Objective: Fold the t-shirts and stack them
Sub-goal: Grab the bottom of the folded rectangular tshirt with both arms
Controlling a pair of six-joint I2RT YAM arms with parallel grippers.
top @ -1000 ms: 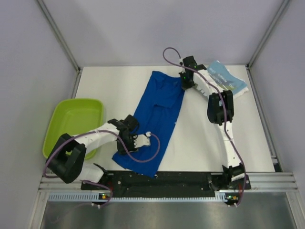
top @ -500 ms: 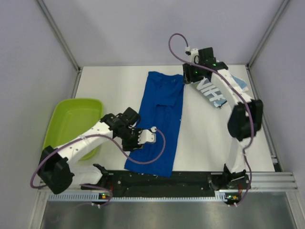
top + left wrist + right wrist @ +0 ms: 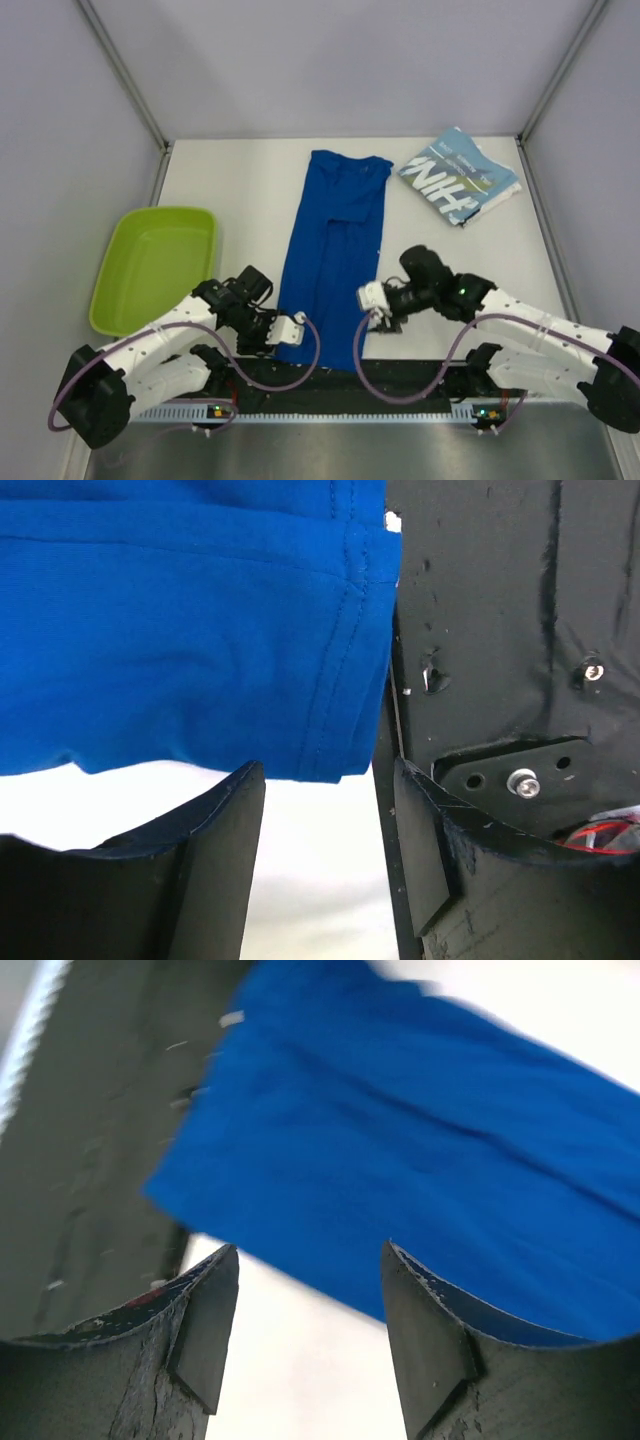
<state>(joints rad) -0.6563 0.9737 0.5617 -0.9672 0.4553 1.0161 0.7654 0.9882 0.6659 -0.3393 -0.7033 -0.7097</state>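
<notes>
Royal-blue t-shirt lies as a long strip mid-table; teal t-shirt sits folded far right. Left gripper and right gripper gape empty at the blue hem's 2 near corners; pinching only 1 layer would likely skew the fold.

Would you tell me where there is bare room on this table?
The widest bare patch of table lies right of the royal blue t-shirt, nearer than the teal t-shirt. A second lies between the green tub and that shirt. The near edge is crowded: left gripper and right gripper flank the hem.
</notes>
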